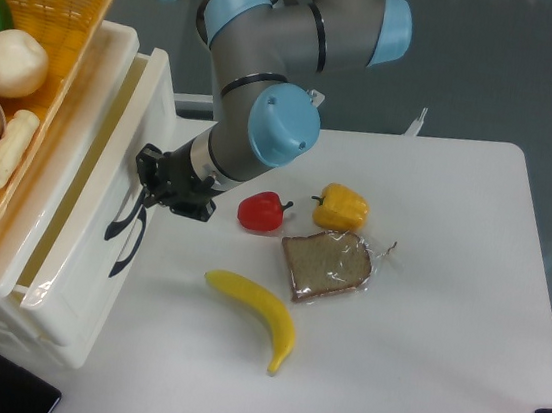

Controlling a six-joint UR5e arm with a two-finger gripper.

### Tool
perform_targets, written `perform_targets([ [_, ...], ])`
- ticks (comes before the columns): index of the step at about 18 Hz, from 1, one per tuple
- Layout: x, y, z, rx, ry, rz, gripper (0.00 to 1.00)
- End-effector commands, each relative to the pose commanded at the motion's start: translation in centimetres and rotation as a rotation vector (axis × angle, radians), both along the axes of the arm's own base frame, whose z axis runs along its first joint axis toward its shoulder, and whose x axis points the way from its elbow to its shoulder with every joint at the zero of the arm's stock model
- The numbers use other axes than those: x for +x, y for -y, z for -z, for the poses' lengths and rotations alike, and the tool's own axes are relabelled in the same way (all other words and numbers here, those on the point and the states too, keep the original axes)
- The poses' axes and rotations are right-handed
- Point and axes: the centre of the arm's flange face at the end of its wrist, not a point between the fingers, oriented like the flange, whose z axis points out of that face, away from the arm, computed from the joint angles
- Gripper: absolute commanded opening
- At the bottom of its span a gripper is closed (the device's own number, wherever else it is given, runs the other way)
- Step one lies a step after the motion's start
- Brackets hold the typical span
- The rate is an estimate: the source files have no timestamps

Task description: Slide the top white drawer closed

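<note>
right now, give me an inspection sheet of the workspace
surface: white table, bare at the right.
job's things: top white drawer partly open, a narrow gap showing; black handle on its front.
clutter: red pepper, yellow pepper, wrapped bread slice, banana; orange basket of food on the cabinet; dark phone at the lower left.
tool: tool at the drawer front by the handle; open or shut cannot be told.
cables: nothing seen.
surroundings: grey floor.

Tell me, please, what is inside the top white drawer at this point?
The open strip of the top white drawer shows only bare, yellowish-lit inner walls. The rest is hidden beneath the cabinet top and the orange basket, so its contents cannot be confirmed.
</note>
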Motion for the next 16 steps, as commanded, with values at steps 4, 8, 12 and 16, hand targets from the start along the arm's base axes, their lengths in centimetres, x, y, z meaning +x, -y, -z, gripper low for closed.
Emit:
perform_targets([
  [4,0.2,-0.1,0.0,0.001,-0.001,0.005,0.0],
  [8,0.8,-0.4,0.1,-0.002,0.001,0.014,0.0],
  [12,1.0,-0.4,0.1,-0.002,0.001,0.017,0.0],
  [16,1.3,-0.5,0.1,-0.005,0.004,0.02,0.0],
])
